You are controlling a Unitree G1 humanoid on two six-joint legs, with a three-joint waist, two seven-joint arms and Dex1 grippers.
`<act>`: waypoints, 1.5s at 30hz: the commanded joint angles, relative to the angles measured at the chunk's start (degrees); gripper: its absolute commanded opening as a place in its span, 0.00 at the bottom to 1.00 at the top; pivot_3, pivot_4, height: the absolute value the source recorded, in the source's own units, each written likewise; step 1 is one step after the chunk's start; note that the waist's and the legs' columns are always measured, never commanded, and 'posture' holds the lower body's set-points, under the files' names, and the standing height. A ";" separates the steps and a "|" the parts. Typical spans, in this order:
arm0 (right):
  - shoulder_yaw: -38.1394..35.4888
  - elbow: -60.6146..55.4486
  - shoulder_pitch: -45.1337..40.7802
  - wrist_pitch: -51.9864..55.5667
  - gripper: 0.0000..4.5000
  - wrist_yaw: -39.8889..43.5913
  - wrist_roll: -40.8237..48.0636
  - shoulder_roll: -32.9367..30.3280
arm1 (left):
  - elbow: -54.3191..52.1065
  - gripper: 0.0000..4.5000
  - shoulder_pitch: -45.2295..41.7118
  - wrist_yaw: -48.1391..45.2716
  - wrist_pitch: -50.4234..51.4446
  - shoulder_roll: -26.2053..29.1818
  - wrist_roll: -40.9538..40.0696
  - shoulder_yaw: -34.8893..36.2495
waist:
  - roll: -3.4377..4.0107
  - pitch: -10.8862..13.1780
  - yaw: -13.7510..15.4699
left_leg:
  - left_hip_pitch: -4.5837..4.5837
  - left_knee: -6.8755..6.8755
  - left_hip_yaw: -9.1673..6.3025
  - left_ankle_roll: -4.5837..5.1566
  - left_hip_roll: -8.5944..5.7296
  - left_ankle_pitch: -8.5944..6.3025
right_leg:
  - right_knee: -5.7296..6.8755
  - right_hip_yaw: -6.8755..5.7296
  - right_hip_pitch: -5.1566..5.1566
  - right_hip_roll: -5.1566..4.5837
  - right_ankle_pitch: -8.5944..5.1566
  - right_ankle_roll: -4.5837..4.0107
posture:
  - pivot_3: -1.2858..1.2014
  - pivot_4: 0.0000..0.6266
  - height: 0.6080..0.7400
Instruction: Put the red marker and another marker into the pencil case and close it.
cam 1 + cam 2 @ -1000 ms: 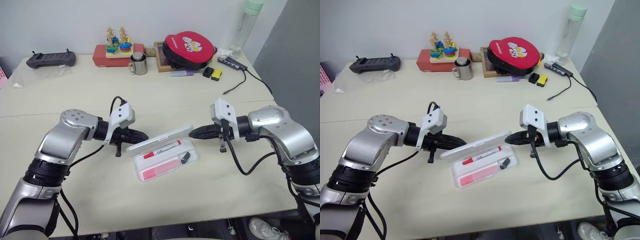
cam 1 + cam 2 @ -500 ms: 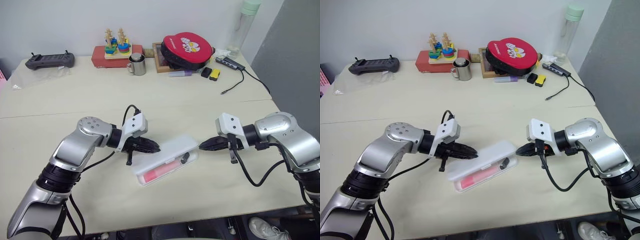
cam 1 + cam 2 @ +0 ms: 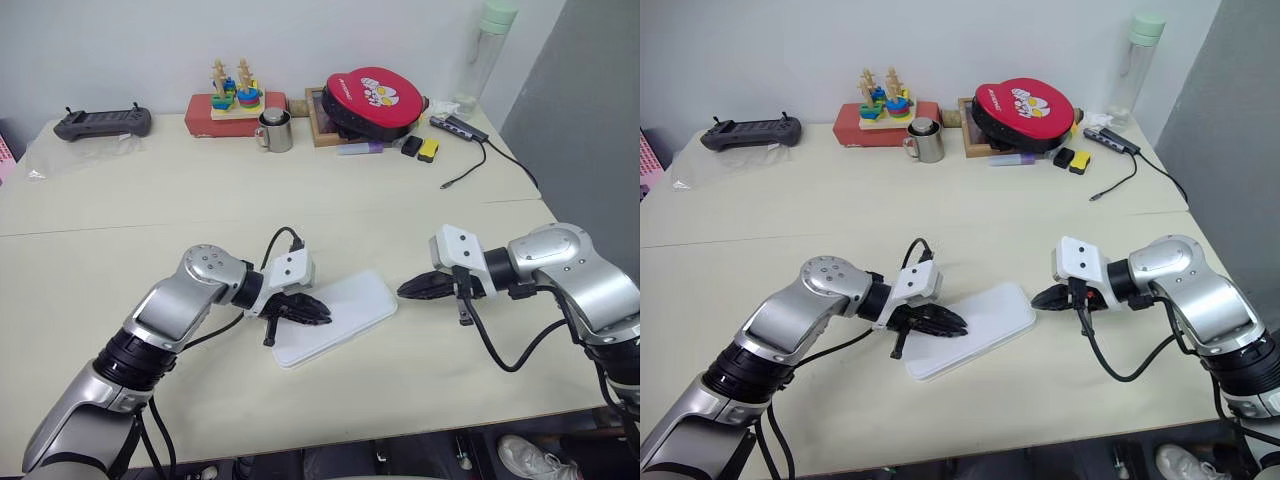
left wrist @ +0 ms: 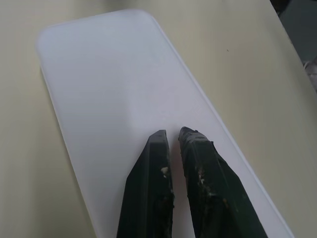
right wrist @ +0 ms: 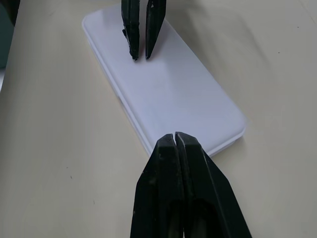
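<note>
Lying shut, pencil case point(image 3: 340, 318) fronts distant clutter.

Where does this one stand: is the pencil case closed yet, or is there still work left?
Nearly done. The pencil case lies flat on the table with its lid down, so whatever is inside is hidden. The left gripper, fingers together, sits over the lid near one end; contact is not certain. The right gripper is shut beside the other end. Left: confirm the lid is latched and withdraw.

Silver-grey metal arms with rounded housings, black ribbed bands between segments. A white camera block caps each wrist, looping black cables alongside. Left hand point(image 3: 318, 312) and right hand point(image 3: 405, 291): tapered black fingers point(image 4: 151, 193), scuffed pale.
</note>
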 commanded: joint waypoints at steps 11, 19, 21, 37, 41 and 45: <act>-1.23 -0.86 -1.11 0.04 0.00 0.00 1.13 1.05 | -1.35 0.11 2.45 1.75 0.96 -0.27 -1.53 3.66 | 0.04 -0.04 -0.04 | 0.84 -0.06 0.05 0.01 0.00 -0.01 | -0.04 0.05 0.79 0.00 -0.04 -0.01 | 0.52 0.24 1.00; -4.80 0.89 -1.04 2.26 0.00 -4.58 2.80 3.07 | -13.71 0.11 11.13 10.55 13.90 2.92 -15.14 26.59 | 0.04 -0.01 -0.27 | 0.70 -0.14 0.00 0.02 0.07 -0.01 | -0.08 0.01 0.64 0.03 -0.07 -0.02 | 0.52 0.24 1.00; -5.57 0.90 -0.63 3.10 0.00 -5.93 3.46 3.76 | -16.32 0.11 13.79 13.60 13.76 2.91 -15.18 29.73 | 0.04 -0.01 -0.22 | 0.70 -0.16 0.03 0.02 0.06 -0.01 | -0.13 0.04 0.64 0.02 -0.07 -0.01 | 0.52 0.24 1.00; -12.88 3.67 10.37 4.22 0.00 -28.80 2.16 17.35 | -33.60 0.11 44.21 50.61 14.19 -20.25 -10.60 51.57 | -0.07 -0.10 0.50 | 0.83 -0.37 0.01 0.00 0.06 -0.01 | -0.30 0.03 0.75 0.00 -0.03 -0.09 | 0.52 0.24 1.00; -14.94 3.88 13.19 3.55 0.00 -36.55 0.39 21.60 | -32.62 0.11 48.96 54.31 10.56 -24.03 -8.64 51.86 | -0.10 -0.10 0.71 | 0.85 -0.36 0.10 -0.01 0.02 -0.01 | -0.38 0.13 0.80 -0.04 -0.14 -0.29 | 0.52 0.24 1.00; -17.51 1.94 15.91 3.88 0.00 -41.73 0.27 24.19 | -32.20 0.11 50.69 55.58 9.08 -24.85 -8.97 52.23 | -0.09 -0.10 0.85 | 0.83 -0.36 0.11 -0.01 0.02 -0.01 | -0.37 0.13 0.76 -0.03 -0.16 -0.31 | 0.52 0.24 1.00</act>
